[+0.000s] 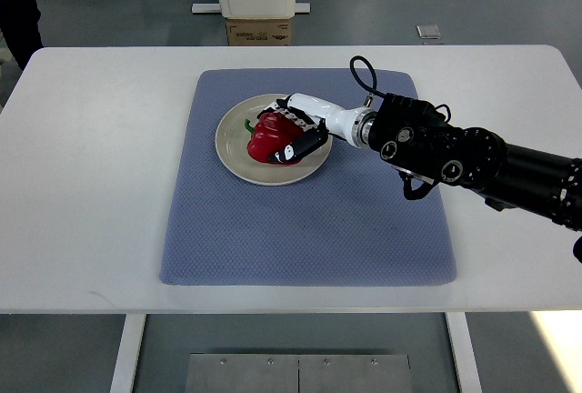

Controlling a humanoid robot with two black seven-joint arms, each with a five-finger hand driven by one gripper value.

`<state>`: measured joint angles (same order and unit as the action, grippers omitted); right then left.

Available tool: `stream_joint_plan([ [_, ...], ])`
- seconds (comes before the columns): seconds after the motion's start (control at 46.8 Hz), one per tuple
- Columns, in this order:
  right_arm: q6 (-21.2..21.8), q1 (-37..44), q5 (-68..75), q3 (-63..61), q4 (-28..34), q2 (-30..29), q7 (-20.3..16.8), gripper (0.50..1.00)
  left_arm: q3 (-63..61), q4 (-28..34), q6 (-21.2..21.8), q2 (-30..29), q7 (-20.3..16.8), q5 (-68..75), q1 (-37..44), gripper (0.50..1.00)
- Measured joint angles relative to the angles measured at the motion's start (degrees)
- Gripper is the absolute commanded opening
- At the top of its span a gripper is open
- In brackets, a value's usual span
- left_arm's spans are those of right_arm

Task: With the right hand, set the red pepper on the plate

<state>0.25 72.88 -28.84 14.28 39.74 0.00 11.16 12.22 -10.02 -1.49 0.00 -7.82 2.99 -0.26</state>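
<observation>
A red pepper [268, 137] with a green stem lies on the cream plate [233, 151], which sits on a blue mat. My right hand [293, 131] reaches in from the right over the plate. Its white and black fingers [305, 146] curl around the pepper's right side, touching it. The pepper rests on the plate's surface. The black forearm stretches to the right edge. My left arm does not show.
The blue mat [309, 229] covers the middle of a white table [82, 184]. A cardboard box [259, 31] and a white stand sit on the floor beyond the far edge. A dark shape stands at the top left corner.
</observation>
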Motion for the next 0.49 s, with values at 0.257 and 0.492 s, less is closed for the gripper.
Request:
stream_joint_plan([
  [0.257,-1.12,-0.07,0.18,-0.03,0.01,0.00,0.00,0.987,0.00,0.00,0.00,0.00,0.00,0.00,0.00,1.000],
  [0.492,-1.12,0.21,0.19,-0.38,-0.53,0.00,-0.11,0.998,0.00,-0.01,0.00,0.00,0.00,0.00,0.00,1.000],
])
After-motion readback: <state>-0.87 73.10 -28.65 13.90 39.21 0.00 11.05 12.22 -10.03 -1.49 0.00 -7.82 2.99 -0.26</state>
